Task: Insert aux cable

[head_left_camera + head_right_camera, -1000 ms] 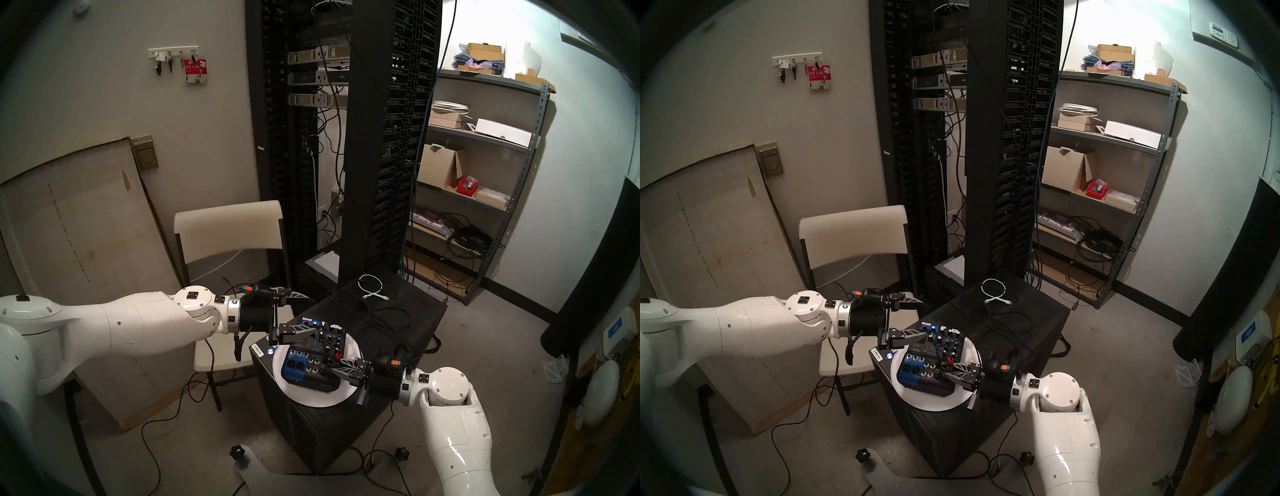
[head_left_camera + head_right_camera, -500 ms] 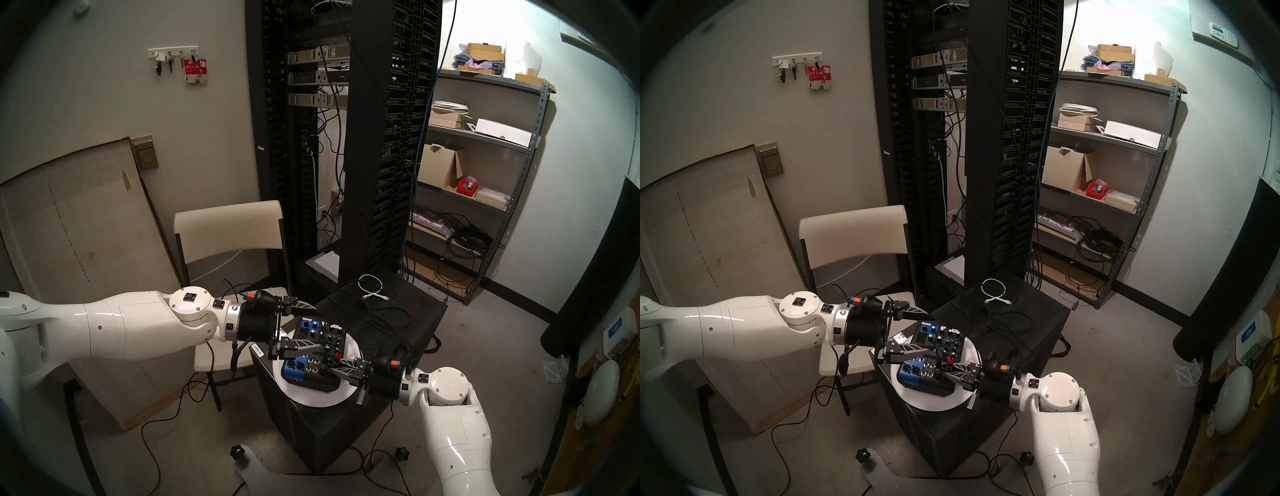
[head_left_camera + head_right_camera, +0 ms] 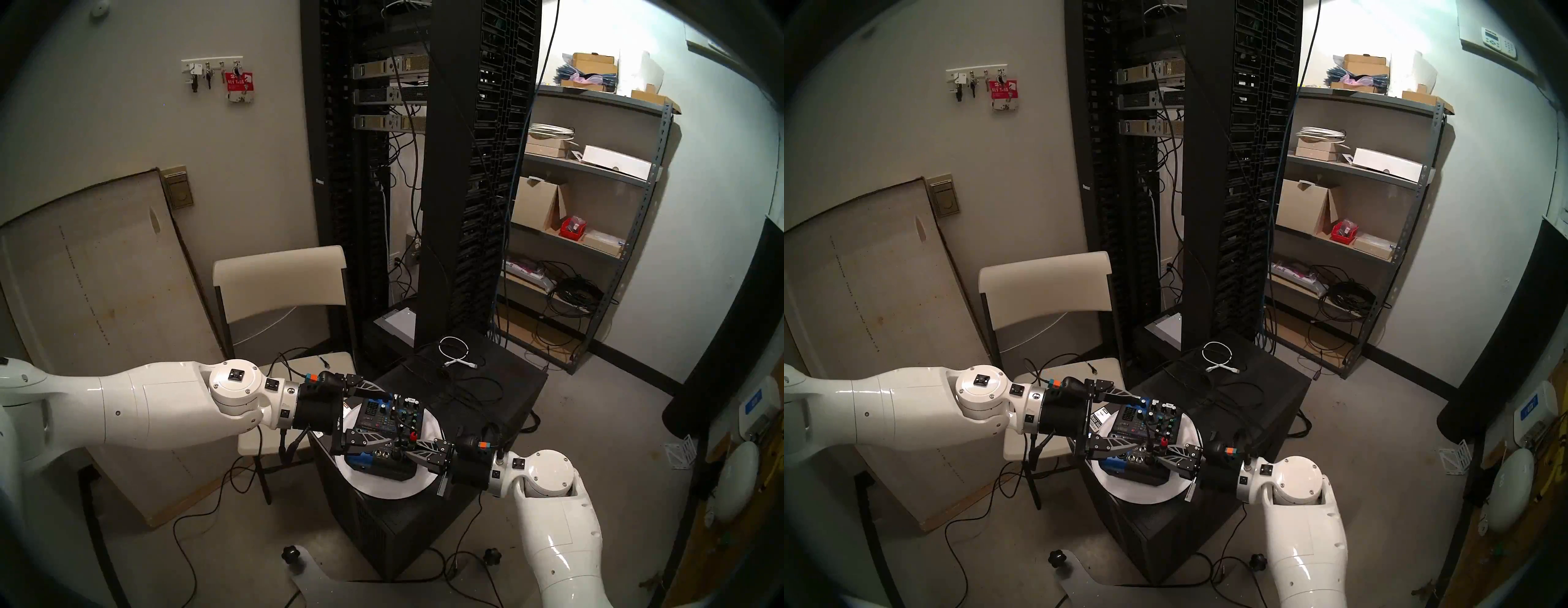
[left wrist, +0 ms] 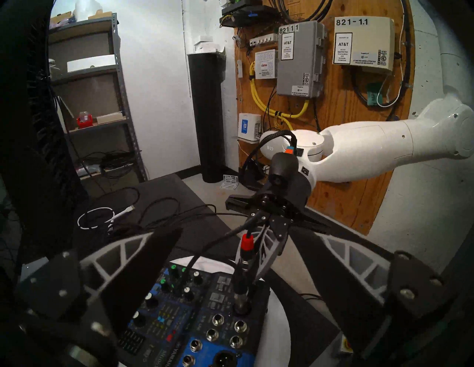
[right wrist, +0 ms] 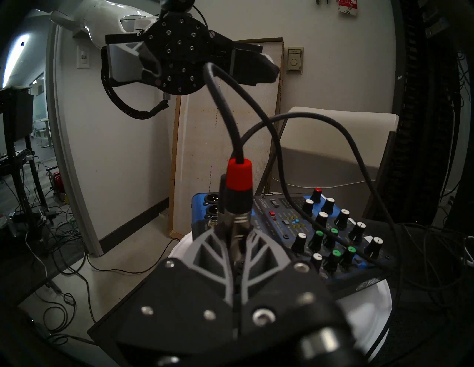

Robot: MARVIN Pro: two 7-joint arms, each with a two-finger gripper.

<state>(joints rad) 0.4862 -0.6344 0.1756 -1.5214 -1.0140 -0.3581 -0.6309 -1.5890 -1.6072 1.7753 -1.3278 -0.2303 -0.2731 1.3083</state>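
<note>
The room is a small equipment closet with pale grey walls (image 3: pixel 254 170) and a bare grey concrete floor (image 3: pixel 594 424). Two tall black server racks (image 3: pixel 466 170) stand against the far wall, with dark cables hanging between them. A grey metal shelving unit (image 3: pixel 653 178) fills the right corner, stacked with cardboard boxes, a red bin and coiled cables. A beige folding chair (image 3: pixel 280 280) stands left of the racks, and a large worn board (image 3: pixel 93 297) leans on the left wall below a thermostat. A key rack (image 3: pixel 212 68) hangs higher up. A plywood panel (image 4: pixel 333 128) carries grey utility boxes and yellow cables. Light falls brightest on the right wall.
</note>
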